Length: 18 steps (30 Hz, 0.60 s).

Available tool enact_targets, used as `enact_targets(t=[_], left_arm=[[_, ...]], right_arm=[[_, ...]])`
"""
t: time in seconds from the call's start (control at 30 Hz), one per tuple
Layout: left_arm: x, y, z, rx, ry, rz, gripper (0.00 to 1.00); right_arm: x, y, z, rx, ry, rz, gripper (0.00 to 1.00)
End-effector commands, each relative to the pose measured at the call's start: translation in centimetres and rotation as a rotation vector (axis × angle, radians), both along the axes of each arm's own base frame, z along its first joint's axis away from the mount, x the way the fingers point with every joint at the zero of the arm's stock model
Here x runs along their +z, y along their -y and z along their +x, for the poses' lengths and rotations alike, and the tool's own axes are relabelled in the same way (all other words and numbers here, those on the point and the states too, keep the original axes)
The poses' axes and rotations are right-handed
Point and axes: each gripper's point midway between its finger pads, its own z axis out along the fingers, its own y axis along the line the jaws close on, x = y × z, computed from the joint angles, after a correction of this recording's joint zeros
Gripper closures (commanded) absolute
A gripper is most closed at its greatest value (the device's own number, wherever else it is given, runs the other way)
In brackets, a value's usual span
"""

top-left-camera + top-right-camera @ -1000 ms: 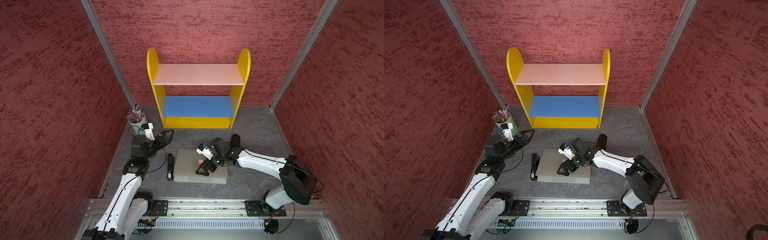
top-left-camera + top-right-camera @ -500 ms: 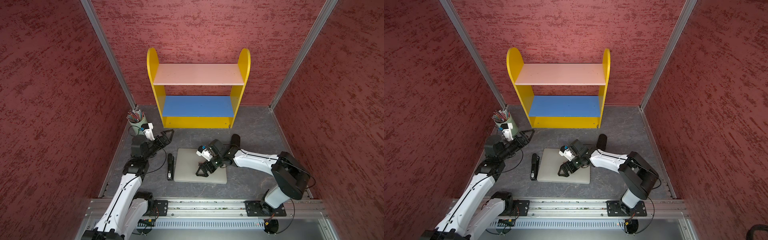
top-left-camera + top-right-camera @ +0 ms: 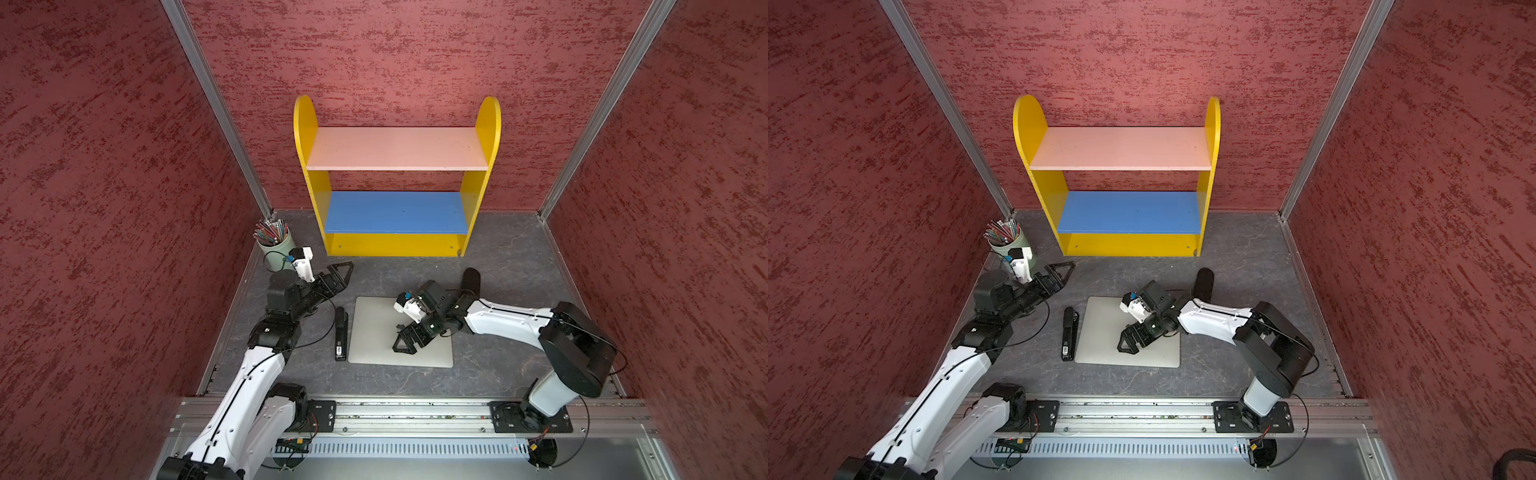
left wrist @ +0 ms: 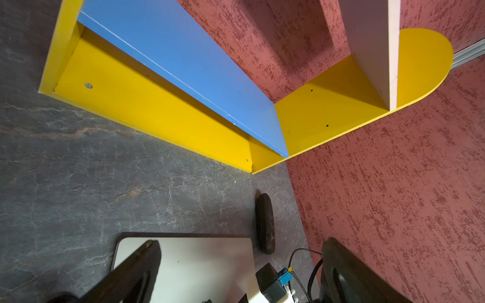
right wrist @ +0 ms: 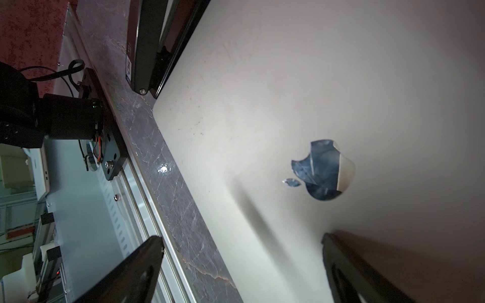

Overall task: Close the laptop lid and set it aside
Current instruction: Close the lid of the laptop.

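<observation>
The laptop (image 3: 374, 332) (image 3: 1100, 328) lies flat on the grey table with the laptop lid (image 5: 288, 91) down; its plain silver back and apple logo (image 5: 322, 170) face up. My right gripper (image 3: 405, 347) (image 3: 1127, 347) (image 5: 242, 237) is low over the lid near its front middle, open, with nothing between its fingers. Whether a finger touches the lid I cannot tell. My left gripper (image 3: 343, 270) (image 3: 1065, 268) (image 4: 240, 242) hangs open and empty above the table, behind the laptop's far left corner (image 4: 123, 241).
A slim black stapler (image 3: 340, 332) (image 3: 1068, 332) (image 5: 147, 44) lies along the laptop's left edge. A black oval object (image 3: 471, 279) (image 4: 265, 223) sits behind the right arm. A pencil cup (image 3: 274, 241) stands far left, a yellow shelf (image 3: 397, 183) at the back wall.
The right arm's elbow has drawn in to the left. The left arm has not moved.
</observation>
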Motion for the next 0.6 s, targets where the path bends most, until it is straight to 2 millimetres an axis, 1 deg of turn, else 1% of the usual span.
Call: enact_targets(t=[0.0,0.07,0.2,0.33,0.4,0.57], left_arm=[[0.8,1.5,-0.3,-0.033,0.017,0.045,0.00],[0.4,3.1,-0.8,-0.073,0.005,0.077,0.00],[-0.9,6.2,-2.1,-0.154,-0.034,0.145,0.00],[-3.1,8.9,-3.7,-0.230,-0.085,0.217,0.00],[-4.2,9.7,-4.4,-0.255,-0.117,0.269,0.00],[-7.5,10.5,-6.4,-0.304,-0.215,0.388,0.00]], right_arm=[[1.1,1.0,0.6,-0.064,0.057,-0.034,0.02],[1.3,1.7,0.9,-0.101,0.078,-0.052,0.02],[1.5,3.5,1.1,-0.186,0.109,-0.090,0.02],[2.0,5.4,1.2,-0.283,0.139,-0.095,0.01],[1.8,6.4,1.1,-0.331,0.142,-0.105,0.02],[0.7,8.9,0.2,-0.426,0.135,-0.127,0.02]])
